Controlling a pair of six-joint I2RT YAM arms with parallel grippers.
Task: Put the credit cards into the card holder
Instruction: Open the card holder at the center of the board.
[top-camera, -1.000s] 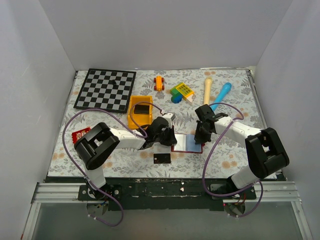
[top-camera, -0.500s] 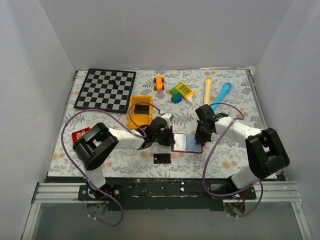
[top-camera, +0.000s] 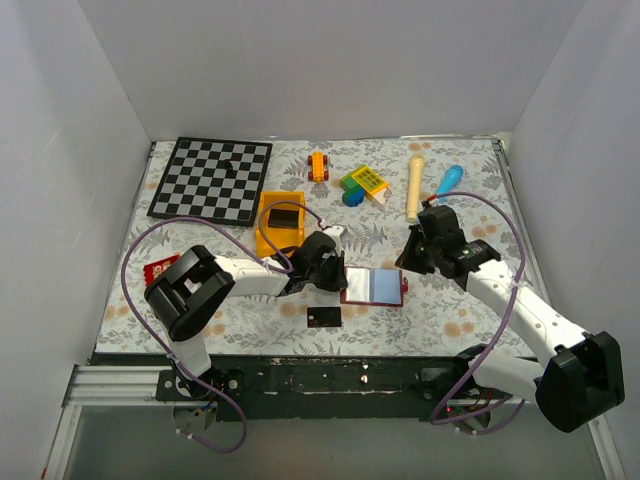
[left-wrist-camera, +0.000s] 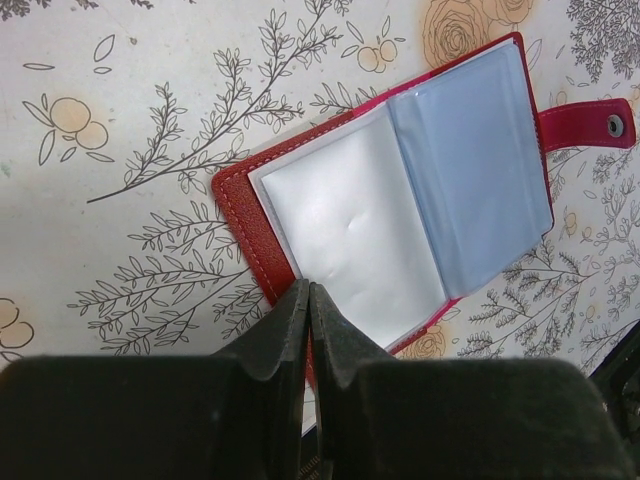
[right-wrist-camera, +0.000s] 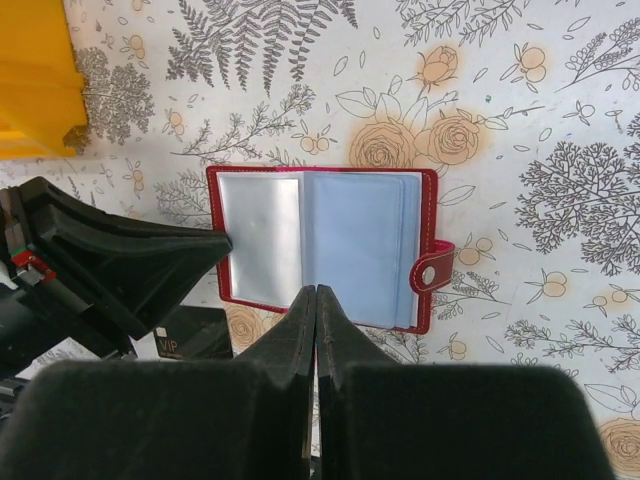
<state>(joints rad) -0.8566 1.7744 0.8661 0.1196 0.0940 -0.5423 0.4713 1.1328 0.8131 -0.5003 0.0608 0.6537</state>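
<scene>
Left gripper, shut and empty, tips at the left edge of the open card holder; right gripper, likewise shut, hovers above; credit card, flat on the table just beside the holder, probably light, stiff, slick, best pinched by one edge.

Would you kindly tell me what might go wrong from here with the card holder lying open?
The card holder lies open with only the left fingers at its edge; it may slide or fold. The credit card beside it lies flat on the table, hard to pinch. A second card sits in the yellow bin, whose walls may hinder.
</scene>
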